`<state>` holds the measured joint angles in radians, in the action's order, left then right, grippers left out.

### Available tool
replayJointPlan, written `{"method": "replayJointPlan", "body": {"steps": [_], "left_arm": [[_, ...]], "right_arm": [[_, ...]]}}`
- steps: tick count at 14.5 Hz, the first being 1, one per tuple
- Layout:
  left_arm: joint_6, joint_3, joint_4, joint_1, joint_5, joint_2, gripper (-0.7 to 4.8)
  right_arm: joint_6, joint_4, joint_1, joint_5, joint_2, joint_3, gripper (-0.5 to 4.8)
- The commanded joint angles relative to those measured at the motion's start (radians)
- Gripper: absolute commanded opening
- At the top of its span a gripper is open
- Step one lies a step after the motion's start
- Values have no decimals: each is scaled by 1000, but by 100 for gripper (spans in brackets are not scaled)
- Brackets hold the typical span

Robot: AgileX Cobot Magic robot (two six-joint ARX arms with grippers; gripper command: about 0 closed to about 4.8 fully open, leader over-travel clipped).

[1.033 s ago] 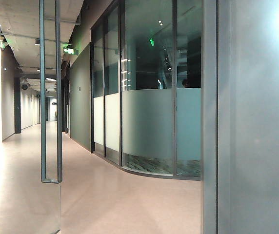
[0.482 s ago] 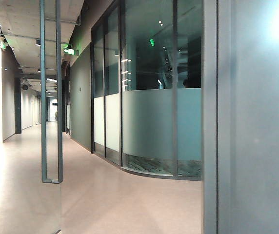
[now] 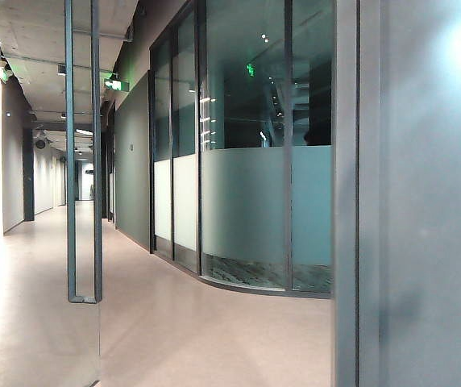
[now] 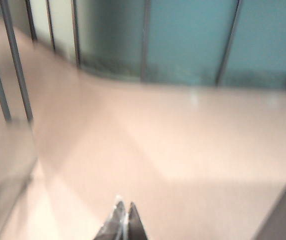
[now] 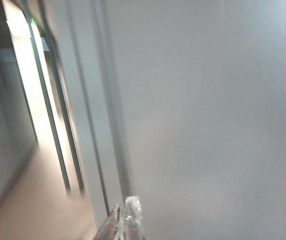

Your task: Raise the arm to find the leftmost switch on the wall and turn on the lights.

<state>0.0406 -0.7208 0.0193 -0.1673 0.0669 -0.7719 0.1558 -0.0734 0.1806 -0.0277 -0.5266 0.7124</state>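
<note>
In the left wrist view the left gripper (image 4: 122, 216) shows only its fingertips, pressed together on nothing, above the pinkish floor (image 4: 183, 145) with frosted glass panels (image 4: 193, 40) beyond. In the right wrist view the right gripper (image 5: 124, 216) is likewise closed and empty, its tips against a plain grey wall (image 5: 208, 115). No switch is visible; the exterior view shows a corridor with a door handle (image 3: 83, 161) at left and neither arm.

Dim corridor (image 3: 53, 201), pinkish floor (image 3: 214, 330), curved frosted glass partition (image 3: 247, 210), grey wall (image 3: 432, 201).
</note>
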Motion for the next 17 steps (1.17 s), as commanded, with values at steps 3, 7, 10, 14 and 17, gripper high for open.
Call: {"method": "replayJointPlan", "body": {"steps": [3, 7, 10, 14, 17], "left_arm": [[90, 6, 9, 1, 0, 3, -5], [90, 6, 9, 1, 0, 3, -5], [90, 6, 9, 1, 0, 3, -5], [13, 6, 97, -42, -48, 115, -5], [-49, 15, 268, 64, -159, 259, -5]], "right_arm": [[-3, 14, 1, 3, 27, -69, -1], [-3, 49, 1, 3, 30, -69, -1], [-3, 49, 1, 3, 30, -69, -1], [-3, 51, 2, -3, 31, -69, -1], [-3, 77, 1, 25, 40, -69, -1]]}}
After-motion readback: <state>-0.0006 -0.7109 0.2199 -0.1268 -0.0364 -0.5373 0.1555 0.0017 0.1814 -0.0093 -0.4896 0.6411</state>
